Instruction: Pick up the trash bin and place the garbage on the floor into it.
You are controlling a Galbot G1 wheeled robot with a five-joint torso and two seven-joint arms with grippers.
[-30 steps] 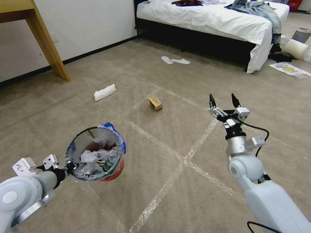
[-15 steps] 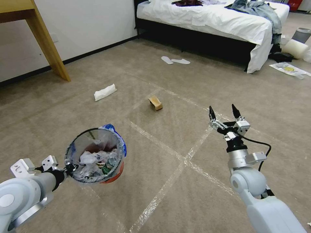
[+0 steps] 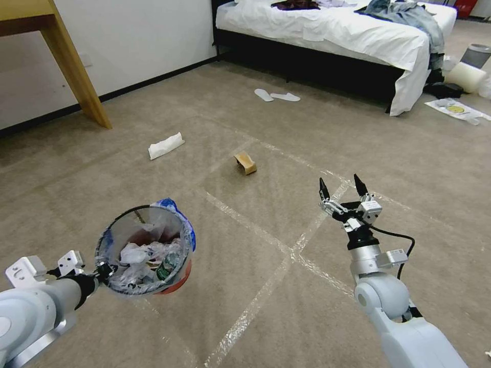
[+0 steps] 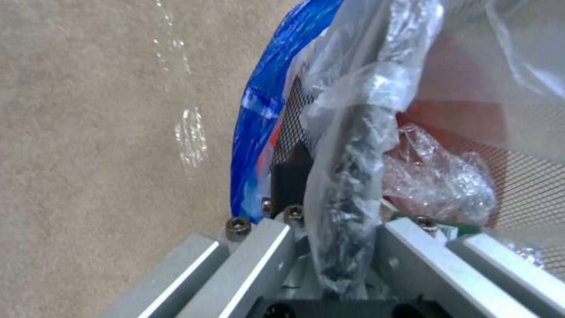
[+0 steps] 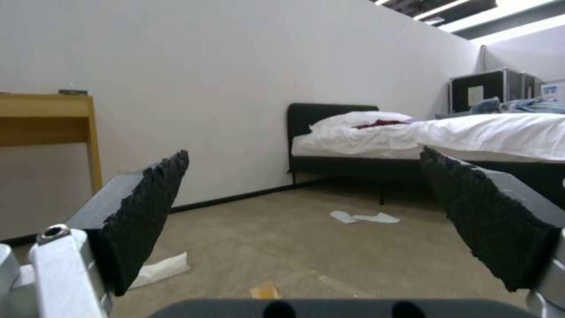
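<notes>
Head cam looks down over the carpet point(image 3: 286, 128) toward the bed point(image 3: 327, 25) — right wrist cam sits low, facing that bed point(image 5: 412, 137) too; left wrist cam's jammed against the bin point(image 4: 447, 119).

Liner hides the left gripper point(image 4: 329, 247) fingertips; trash bin point(image 3: 176, 278) base apparently unseen

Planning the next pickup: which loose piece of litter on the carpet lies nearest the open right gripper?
The brown carton, ahead and to the left of the right gripper; the white tissue lies farther left.

Right end effector point(image 5: 306, 212), fingers spread, faces brown carton point(image 5: 265, 290) on floor point(image 5: 282, 238).
</notes>
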